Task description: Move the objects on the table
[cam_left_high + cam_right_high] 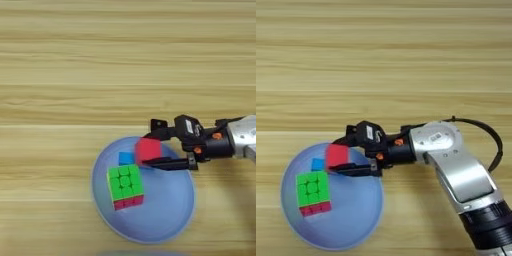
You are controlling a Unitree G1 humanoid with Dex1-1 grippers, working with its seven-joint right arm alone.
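1. The claw was closed on the red cube, one black finger along its far side and one along its near side, holding it above the far rim of the blue plate.
2. The silver forearm reached in from the right, with a black cable looping off behind it.
3. Just left of the held cube, a corner of the blue block showed on the plate; the rest was hidden behind the cube, so its full outline could not be read.
4. The puzzle cube, green face up with a red side showing, sat in the plate near its left part, close to the blue block.
5. The plate rested on the wooden bench, otherwise bare in both views.
6. Handling, as a judgement: the red cube looked rigid, light and smooth-sided, best pinched across two opposite flat faces, as it was. The puzzle cube was likely heavier and could twist if gripped off-centre; the flat block would need its thin edges.
7. Count: one red cube, one puzzle cube, one blue block, one plate, one claw.
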